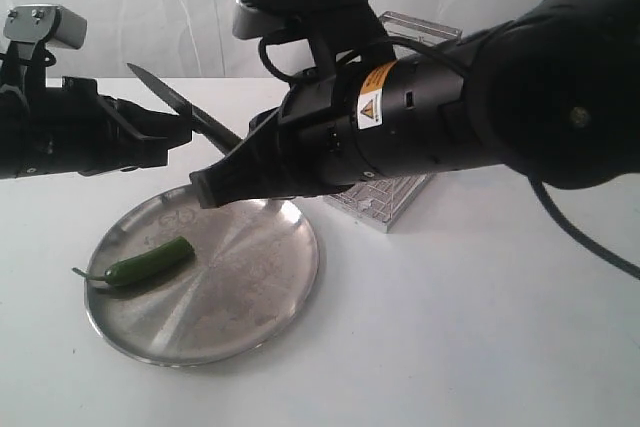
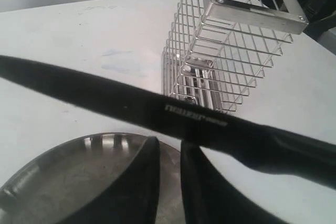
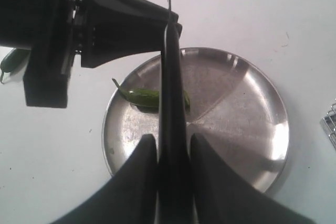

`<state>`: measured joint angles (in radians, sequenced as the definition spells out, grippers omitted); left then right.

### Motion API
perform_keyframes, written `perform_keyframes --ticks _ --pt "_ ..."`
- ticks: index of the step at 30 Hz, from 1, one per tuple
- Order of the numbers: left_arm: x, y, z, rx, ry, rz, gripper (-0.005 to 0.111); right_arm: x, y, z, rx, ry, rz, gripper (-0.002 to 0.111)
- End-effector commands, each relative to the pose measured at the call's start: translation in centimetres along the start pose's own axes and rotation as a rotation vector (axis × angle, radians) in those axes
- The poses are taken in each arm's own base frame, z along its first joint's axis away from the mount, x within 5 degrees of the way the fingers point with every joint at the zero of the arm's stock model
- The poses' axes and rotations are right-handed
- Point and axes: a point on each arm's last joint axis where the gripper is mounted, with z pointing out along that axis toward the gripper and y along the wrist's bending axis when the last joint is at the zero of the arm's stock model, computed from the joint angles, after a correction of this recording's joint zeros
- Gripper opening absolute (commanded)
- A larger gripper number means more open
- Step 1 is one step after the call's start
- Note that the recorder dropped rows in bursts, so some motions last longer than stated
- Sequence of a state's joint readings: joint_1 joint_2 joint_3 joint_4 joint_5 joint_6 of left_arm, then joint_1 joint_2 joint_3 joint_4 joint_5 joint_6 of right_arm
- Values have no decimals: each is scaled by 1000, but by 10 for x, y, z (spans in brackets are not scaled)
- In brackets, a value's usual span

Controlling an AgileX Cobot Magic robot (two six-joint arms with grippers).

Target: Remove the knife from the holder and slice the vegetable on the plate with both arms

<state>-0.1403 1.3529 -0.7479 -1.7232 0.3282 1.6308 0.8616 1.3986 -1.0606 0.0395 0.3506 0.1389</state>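
Observation:
The black knife (image 1: 170, 97) hangs slanted above the plate (image 1: 250, 277), point up and to the left. My right gripper (image 1: 215, 172) is shut on its handle, which sits between the fingers in the right wrist view (image 3: 173, 137). My left gripper (image 1: 180, 132) is at the blade's base. Its fingers (image 2: 152, 182) stand a narrow gap apart with nothing between them, and the knife (image 2: 131, 103) lies across their tips. The green vegetable (image 1: 150, 262) lies on the plate's left part, partly behind the knife's handle in the right wrist view. The wire holder (image 2: 226, 61) stands behind the plate.
The right arm's bulky body hides most of the holder in the exterior view; only its base (image 1: 385, 202) and rim corner show. A second green piece (image 3: 13, 61) lies on the white table beside the left arm. The table extends right of the plate.

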Motion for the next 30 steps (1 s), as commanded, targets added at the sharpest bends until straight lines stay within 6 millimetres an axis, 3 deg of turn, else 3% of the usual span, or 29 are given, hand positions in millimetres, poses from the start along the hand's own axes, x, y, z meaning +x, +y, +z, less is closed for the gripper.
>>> perform_keyframes --ticks 1,8,23,30 --pt "1 -1 -1 4 9 28 21 -3 1 0 -4 -36 -12 0" --pt "1 -1 -1 5 15 29 21 -4 1 -1 -6 -47 -10 0" --pt "9 -2 -1 17 94 30 21 -2 -18 1 57 -13 15 0" --pt "10 -2 -1 19 108 27 21 19 -23 22 68 59 17 0"
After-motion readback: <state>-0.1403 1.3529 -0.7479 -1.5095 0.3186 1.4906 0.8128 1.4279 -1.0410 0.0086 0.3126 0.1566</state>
